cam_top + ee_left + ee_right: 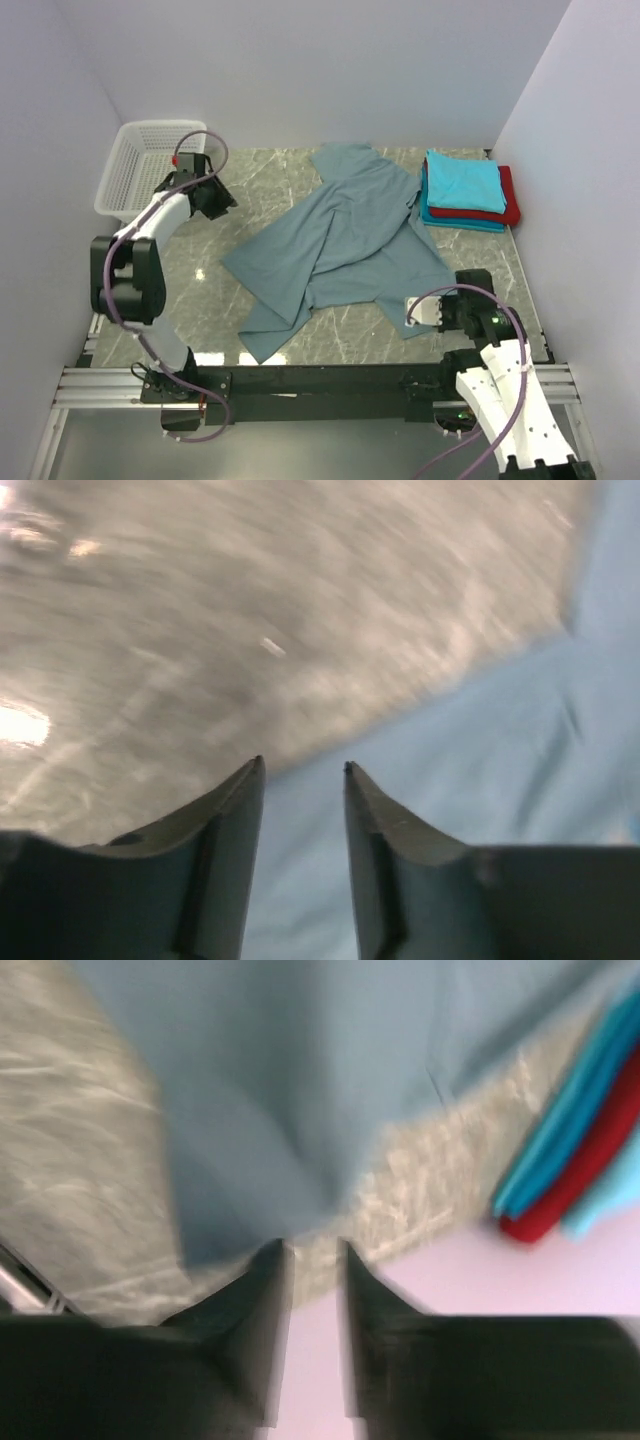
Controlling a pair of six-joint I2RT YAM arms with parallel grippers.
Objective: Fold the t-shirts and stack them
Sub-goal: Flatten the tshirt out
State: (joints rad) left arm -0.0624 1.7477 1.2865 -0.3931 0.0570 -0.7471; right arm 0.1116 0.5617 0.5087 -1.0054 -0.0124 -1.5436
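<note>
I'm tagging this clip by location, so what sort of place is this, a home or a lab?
Most likely a robot lab test cell, not a home: plain white walls box in a marble-patterned tabletop, and a left arm and a right arm are mounted on a metal frame at its edge.

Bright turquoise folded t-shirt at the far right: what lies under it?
Under the bright turquoise folded t-shirt a red folded t-shirt shows at the right and near edges, with a teal folded t-shirt below that. Only their edges show; their covered middles cannot be seen.
</note>
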